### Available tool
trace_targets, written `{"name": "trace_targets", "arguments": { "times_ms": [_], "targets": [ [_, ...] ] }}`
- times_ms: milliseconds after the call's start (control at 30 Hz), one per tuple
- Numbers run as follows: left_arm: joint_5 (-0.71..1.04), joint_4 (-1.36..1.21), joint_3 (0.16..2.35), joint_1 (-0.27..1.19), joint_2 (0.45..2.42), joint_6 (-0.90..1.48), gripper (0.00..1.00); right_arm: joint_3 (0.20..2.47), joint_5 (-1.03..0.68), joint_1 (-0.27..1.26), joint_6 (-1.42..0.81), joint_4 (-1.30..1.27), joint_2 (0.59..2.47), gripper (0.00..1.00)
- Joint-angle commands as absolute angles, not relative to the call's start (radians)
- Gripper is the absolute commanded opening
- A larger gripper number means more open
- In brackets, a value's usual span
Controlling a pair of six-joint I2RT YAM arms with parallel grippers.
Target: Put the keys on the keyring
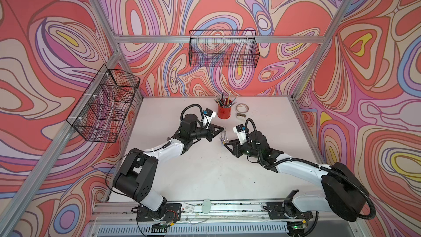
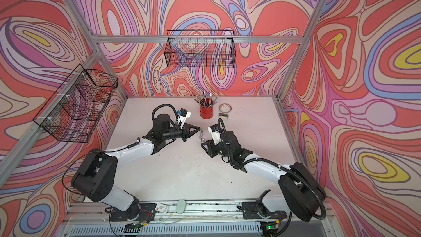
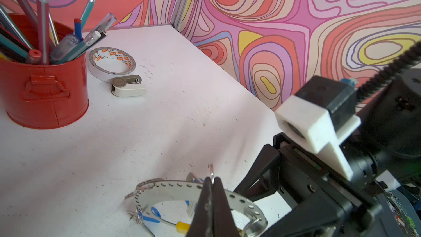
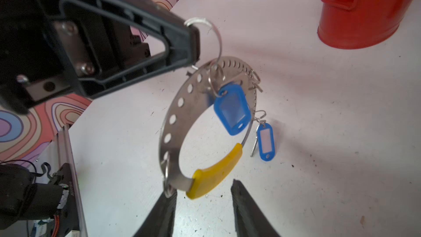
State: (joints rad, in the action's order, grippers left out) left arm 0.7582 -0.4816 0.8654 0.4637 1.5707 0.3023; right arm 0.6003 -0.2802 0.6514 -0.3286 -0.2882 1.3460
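Observation:
The keyring (image 4: 173, 119), a perforated silver hoop with a yellow segment (image 4: 218, 169), hangs above the table from a large wire loop (image 4: 216, 35). My left gripper (image 3: 212, 178) is shut on that loop. One of the keys, with a blue tag (image 4: 232, 108), dangles by its small ring at the hoop's top. A second blue-tagged key (image 4: 265, 141) hangs by a small ring at the hoop's thin side. My right gripper (image 4: 204, 192) is open just below the yellow segment's end, with one fingertip (image 4: 169, 198) touching a small ring on the hoop. In both top views the keyring (image 1: 222, 136) (image 2: 201, 136) hangs between the two grippers.
A red tin of pencils (image 1: 224, 111) stands behind the grippers. A beige tape roll (image 1: 242, 108) and a small beige and white object (image 1: 241, 116) lie to its right. Black wire baskets hang on the back wall (image 1: 224, 49) and the left wall (image 1: 102, 106).

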Motion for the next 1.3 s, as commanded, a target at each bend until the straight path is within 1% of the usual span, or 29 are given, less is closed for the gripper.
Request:
{"name": "trace_targets", "arguments": {
  "times_ms": [0,167,333,433,500,567,667,767,833,867,1133,1267],
  "targets": [
    [0.752,-0.467,0.91,0.46,1.576,0.334,0.0,0.561,-0.247,0.67,-0.34,-0.383,1.358,0.49],
    [0.755,-0.464,0.914,0.46,1.565,0.354,0.0,0.532,-0.183,0.681,-0.346,-0.491,1.391,0.48],
    [0.752,-0.462,0.911,0.46,1.555,0.366,0.0,0.496,-0.149,0.689,-0.377,-0.656,1.433,0.43],
    [0.753,-0.464,0.911,0.462,1.55,0.374,0.0,0.48,-0.125,0.698,-0.385,-0.721,1.466,0.38],
    [0.753,-0.462,0.913,0.462,1.547,0.377,0.0,0.478,-0.127,0.699,-0.388,-0.753,1.494,0.29],
    [0.747,-0.455,0.918,0.462,1.543,0.377,0.0,0.479,-0.129,0.699,-0.39,-0.769,1.515,0.23],
    [0.736,-0.45,0.921,0.462,1.535,0.379,0.0,0.451,-0.117,0.703,-0.401,-0.807,1.513,0.17],
    [0.741,-0.442,0.926,0.46,1.532,0.382,0.0,0.441,-0.114,0.703,-0.405,-0.82,1.508,0.08],
    [0.737,-0.416,0.931,0.46,1.53,0.372,0.0,0.439,-0.113,0.703,-0.41,-0.805,1.494,0.01],
    [0.736,-0.412,0.93,0.46,1.528,0.37,0.0,0.437,-0.112,0.703,-0.412,-0.794,1.476,0.0],
    [0.73,-0.423,0.905,0.441,1.534,0.395,0.0,0.439,-0.063,0.703,-0.398,-0.533,1.269,0.0],
    [0.736,-0.463,0.895,0.428,1.546,0.428,0.13,0.484,-0.053,0.703,-0.417,-0.367,1.207,0.0]
  ]
}}
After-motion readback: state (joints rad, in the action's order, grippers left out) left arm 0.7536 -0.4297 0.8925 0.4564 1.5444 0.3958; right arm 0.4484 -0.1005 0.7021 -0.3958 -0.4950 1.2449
